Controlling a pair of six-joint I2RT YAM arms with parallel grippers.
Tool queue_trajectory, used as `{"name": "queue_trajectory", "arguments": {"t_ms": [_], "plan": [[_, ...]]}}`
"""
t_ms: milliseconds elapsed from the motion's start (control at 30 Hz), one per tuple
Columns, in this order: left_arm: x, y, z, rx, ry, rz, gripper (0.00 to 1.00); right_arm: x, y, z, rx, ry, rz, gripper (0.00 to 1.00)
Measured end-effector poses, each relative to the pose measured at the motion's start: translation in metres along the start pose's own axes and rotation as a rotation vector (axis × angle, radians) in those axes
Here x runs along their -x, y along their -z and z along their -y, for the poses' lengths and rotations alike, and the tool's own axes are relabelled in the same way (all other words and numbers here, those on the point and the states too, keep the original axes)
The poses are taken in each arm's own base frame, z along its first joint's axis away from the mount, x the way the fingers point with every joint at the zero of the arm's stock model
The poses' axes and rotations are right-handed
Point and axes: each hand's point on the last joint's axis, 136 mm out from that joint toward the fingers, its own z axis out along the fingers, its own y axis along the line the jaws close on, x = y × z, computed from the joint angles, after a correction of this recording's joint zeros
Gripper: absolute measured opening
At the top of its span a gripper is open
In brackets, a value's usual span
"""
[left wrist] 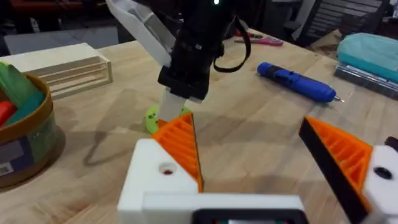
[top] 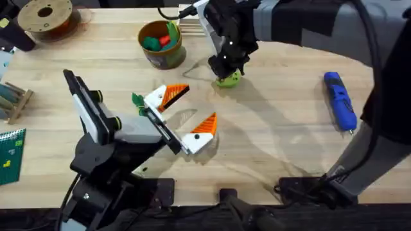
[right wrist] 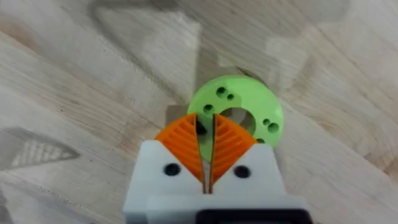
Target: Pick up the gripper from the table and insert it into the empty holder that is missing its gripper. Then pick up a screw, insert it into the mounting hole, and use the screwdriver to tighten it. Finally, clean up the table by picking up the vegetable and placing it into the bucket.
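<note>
Screwdriver (top: pixel 340 101) blue, pen-shaped, lying on table (top: pixel 276 135)

We take this for a robotics workshop: a butcher-block table (top: pixel 282 138), a filament spool (top: pixel 45 17), a green spiral-bound notebook (top: pixel 9 156), a blue screwdriver (top: pixel 340 101) and cables beyond.

Orange ribbed pads (right wrist: pixel 186 146) on white finger blocks; bright green ring (right wrist: pixel 239 112) with dark holes just beyond the tips, pale wooden table (right wrist: pixel 74 81) beneath
</note>
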Motion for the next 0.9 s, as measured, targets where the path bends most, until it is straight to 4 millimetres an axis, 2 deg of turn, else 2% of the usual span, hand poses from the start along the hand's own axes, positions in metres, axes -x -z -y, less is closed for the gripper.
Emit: {"name": "queue_trajectory", "arguments": {"t_ms": [100, 900], "plan": [[0.0, 0.0, 0.0, 0.0, 0.0, 0.0, 0.987, 0.0, 0.0, 0.001, -0.004, 0.001, 0.002, 0.017], [0.0, 0.0, 0.0, 0.0, 0.0, 0.0, 0.987, 0.005, 0.01, -0.002, 0.005, 0.006, -0.03, 0.01]]}}
